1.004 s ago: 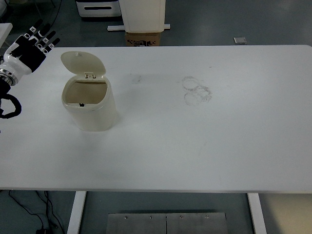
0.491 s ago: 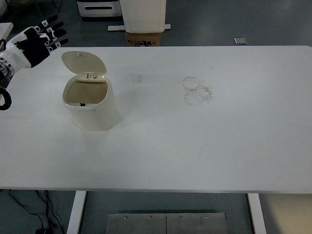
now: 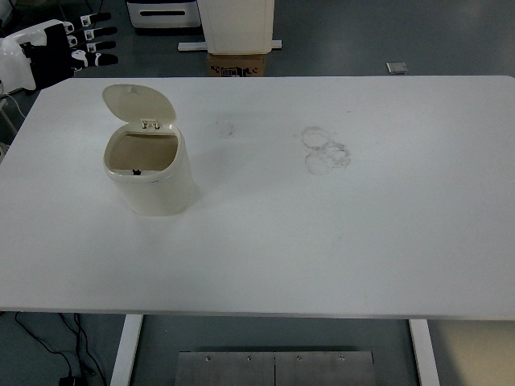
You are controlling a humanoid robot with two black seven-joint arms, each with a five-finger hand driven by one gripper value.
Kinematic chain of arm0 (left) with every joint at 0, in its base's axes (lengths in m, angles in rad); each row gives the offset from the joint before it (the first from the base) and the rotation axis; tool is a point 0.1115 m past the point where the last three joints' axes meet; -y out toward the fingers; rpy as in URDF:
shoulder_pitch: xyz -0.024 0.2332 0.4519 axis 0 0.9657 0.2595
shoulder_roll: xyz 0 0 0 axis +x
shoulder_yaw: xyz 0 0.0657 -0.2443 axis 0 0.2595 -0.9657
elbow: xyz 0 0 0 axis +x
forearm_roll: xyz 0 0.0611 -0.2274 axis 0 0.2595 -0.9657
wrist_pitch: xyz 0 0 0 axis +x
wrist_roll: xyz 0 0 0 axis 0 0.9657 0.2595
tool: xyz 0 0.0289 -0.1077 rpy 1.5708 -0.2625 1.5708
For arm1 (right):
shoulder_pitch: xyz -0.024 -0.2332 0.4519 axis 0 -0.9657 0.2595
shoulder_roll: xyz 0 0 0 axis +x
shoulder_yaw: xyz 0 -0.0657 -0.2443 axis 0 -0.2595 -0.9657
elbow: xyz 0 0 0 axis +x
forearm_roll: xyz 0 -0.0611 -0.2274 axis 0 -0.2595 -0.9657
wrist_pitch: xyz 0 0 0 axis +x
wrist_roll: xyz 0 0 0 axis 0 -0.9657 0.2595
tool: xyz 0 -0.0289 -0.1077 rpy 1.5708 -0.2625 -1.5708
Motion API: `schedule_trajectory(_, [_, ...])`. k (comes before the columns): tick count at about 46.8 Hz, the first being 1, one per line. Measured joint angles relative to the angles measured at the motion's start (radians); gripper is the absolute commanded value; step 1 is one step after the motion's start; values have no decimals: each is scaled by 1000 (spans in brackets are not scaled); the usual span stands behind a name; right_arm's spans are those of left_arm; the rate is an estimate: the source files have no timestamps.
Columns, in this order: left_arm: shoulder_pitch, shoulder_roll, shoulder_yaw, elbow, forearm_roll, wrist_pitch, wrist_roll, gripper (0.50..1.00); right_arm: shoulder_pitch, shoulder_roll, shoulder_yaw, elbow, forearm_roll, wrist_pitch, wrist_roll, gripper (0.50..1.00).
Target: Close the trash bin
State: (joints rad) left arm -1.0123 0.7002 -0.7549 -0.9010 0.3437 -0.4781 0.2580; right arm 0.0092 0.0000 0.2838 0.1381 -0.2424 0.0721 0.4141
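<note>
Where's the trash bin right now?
In the head view the trash bin stands on the left part of the white table, lid up, with the left hand beyond the far-left corner.

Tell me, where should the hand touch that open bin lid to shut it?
Probably the lid's top rim, reached from behind. It stands upright, hinged at the trash bin's back edge, so pushing forward and down folds it shut. The left hand is up at the far left corner, fingers spread.
</note>
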Motion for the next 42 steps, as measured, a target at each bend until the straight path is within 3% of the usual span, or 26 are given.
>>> schedule_trajectory(5, [-15, 1, 0, -2, 54, -58, 81, 1000, 0, 0, 0, 0, 0, 0, 0, 991])
schedule_trajectory(9, [-48, 12, -1, -3, 98, -79, 108, 1000, 0, 0, 0, 0, 0, 0, 0, 991])
schedule_trajectory(17, [-115, 32, -2, -3, 197, -130, 117, 1000, 0, 0, 0, 0, 0, 0, 0, 991])
schedule_trajectory(24, [-173, 36, -1, -1, 277, -133, 139, 1000, 0, 0, 0, 0, 0, 0, 0, 991])
schedule_trajectory(42, [-208, -15, 41, 4, 605, -133, 149, 1000, 0, 0, 0, 0, 0, 0, 0, 991])
